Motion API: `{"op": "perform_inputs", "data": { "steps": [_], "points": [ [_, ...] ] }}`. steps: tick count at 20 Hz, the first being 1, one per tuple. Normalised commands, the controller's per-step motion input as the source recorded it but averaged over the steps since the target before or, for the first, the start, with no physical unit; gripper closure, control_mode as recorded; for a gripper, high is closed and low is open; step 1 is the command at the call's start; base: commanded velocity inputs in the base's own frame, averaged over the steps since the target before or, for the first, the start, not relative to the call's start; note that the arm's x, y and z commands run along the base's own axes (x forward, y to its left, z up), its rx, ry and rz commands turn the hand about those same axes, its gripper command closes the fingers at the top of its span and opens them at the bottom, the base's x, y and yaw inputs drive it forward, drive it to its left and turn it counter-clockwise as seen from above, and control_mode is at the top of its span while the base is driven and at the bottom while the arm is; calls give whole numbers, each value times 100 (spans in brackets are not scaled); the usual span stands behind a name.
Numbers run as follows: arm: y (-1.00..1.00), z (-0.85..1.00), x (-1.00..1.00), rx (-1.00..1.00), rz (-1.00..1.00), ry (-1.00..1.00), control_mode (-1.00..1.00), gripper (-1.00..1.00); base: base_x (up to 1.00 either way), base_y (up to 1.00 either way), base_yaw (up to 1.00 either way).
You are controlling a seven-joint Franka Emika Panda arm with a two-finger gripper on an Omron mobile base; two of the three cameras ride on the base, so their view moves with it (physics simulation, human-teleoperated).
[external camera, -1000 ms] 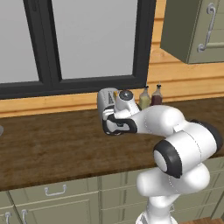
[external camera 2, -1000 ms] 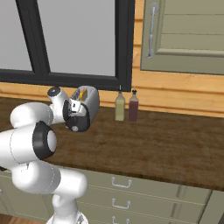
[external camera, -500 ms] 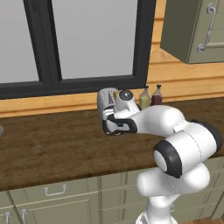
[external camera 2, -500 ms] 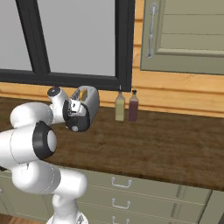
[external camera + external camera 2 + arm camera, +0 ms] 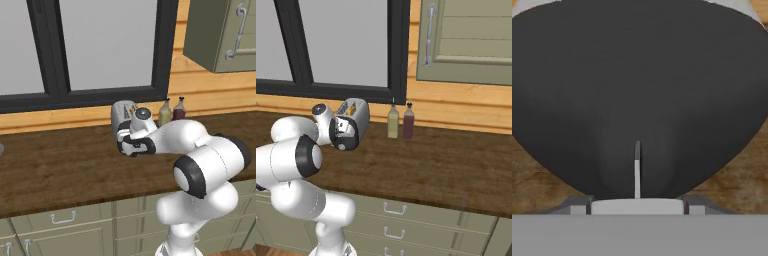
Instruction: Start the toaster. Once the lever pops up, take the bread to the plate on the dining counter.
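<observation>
The silver toaster (image 5: 122, 112) (image 5: 359, 113) stands at the back of the dark wood worktop (image 5: 60, 165), under the window. My gripper (image 5: 123, 139) (image 5: 350, 131) is pressed up to its black end panel (image 5: 637, 90). In the hand view the pale lever (image 5: 637, 205) sits at the foot of the panel's slot, with my two fingertips (image 5: 578, 206) closed against its ends. A tan sliver of the bread (image 5: 351, 107) shows in the toaster's top. The plate and the dining counter are out of view.
An olive bottle (image 5: 165, 113) (image 5: 393, 123) and a dark red bottle (image 5: 179, 110) (image 5: 408, 124) stand just right of the toaster. A wall cabinet (image 5: 466, 40) hangs above on the right. Drawers run below the worktop edge (image 5: 60, 216).
</observation>
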Motion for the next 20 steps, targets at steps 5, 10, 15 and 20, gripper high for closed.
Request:
{"op": "perform_inputs", "data": {
  "steps": [5, 10, 15, 20],
  "points": [
    [0, -52, 0, -5, 0, 3, -100, 100, 0, 0, 0],
    [0, -64, 0, -8, 0, 3, -100, 100, 0, 0, 0],
    [0, -40, 0, -4, 0, 2, -100, 100, 0, 0, 0],
    [0, 1, -7, -2, 0, -3, -100, 100, 0, 0, 0]
  ]
}}
